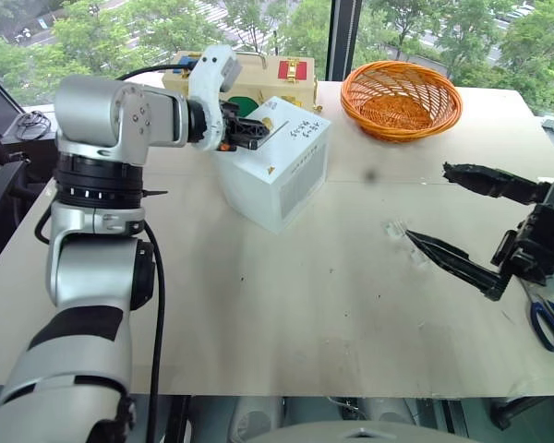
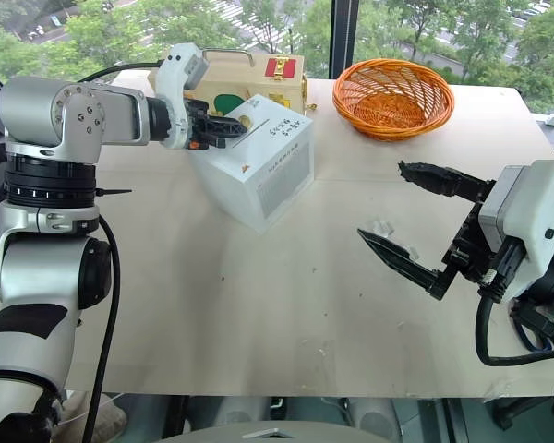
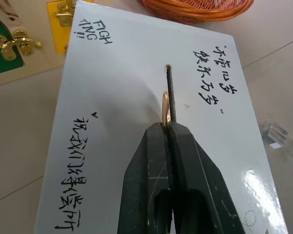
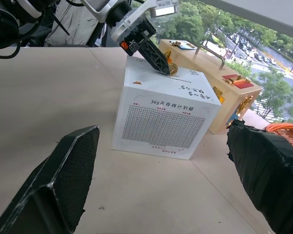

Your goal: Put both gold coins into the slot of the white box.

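The white box (image 1: pixel 282 180) with black handwriting stands at the table's back left. My left gripper (image 3: pixel 170 127) hovers over its top, shut on a gold coin (image 3: pixel 165 108) held on edge. The coin sticks out past the fingertips, right at the thin dark slot (image 3: pixel 170 85) and in line with it. I cannot tell whether it touches the box. The right wrist view shows the coin (image 4: pixel 173 68) just above the box top. My right gripper (image 1: pixel 427 202) hangs open over the table to the right of the box, holding nothing.
A pale wooden case (image 1: pixel 258 78) with coloured latches stands right behind the box. An orange woven basket (image 1: pixel 402 97) sits at the back right. Small clear plastic pieces (image 1: pixel 397 228) lie beneath my right gripper. Blue-handled scissors (image 1: pixel 545 323) lie at the table's right edge.
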